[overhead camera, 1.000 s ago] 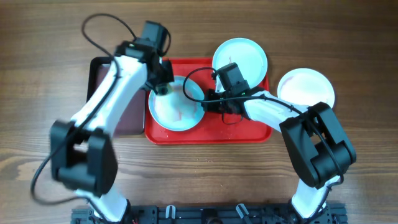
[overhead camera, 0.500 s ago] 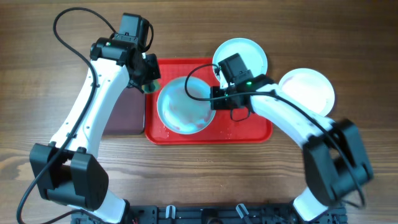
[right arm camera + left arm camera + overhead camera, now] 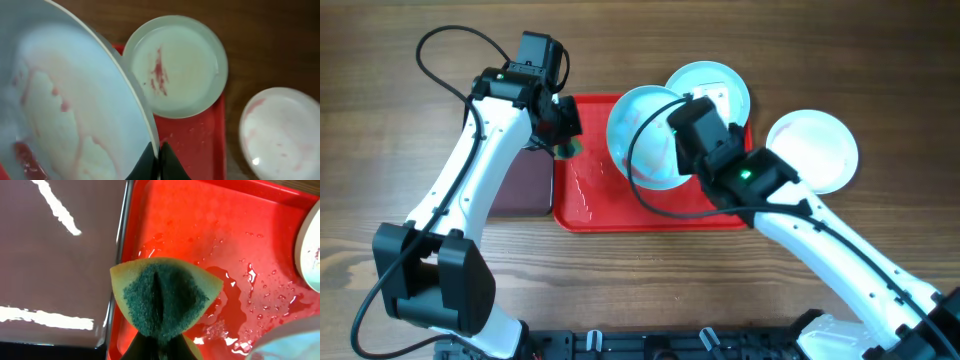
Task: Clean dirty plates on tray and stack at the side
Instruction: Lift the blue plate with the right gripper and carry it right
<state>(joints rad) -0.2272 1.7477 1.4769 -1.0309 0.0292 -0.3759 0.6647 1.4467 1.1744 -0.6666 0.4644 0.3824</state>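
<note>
Overhead: red tray (image 3: 595, 205) sits mid-table, its bare floor glistening wet. Dark tray (image 3: 520, 185) lies just beside it on the left. Left gripper (image 3: 563, 133) hangs over the red tray's far left corner, clamped on a sponge (image 3: 568, 149). Right gripper (image 3: 678, 152) pinches the rim of the lifted turquoise plate (image 3: 640, 135), which is raised and tilted above the tray's far half. Second turquoise plate (image 3: 715, 85) rests at the tray's far right corner, overhanging the rim. White plate (image 3: 815, 150) lies flat on the wooden table (image 3: 880, 60), to the right of the tray and apart from it.

Left wrist: sponge is yellow with a dark green scouring face, folded and squeezed between the closed fingers at the bottom of the frame. It hangs above the tray's left rim. Water droplets (image 3: 250, 280) and a thin puddle spread over the red floor. A pale plate rim shows at the right edge; which plate, cannot tell.

Right wrist: jaws are closed tight on the lifted plate's rim. That plate fills the left of the frame, with pink-red streaks across its face. Second turquoise plate carries a red smear at its centre. White plate shows a faint reddish film.
</note>
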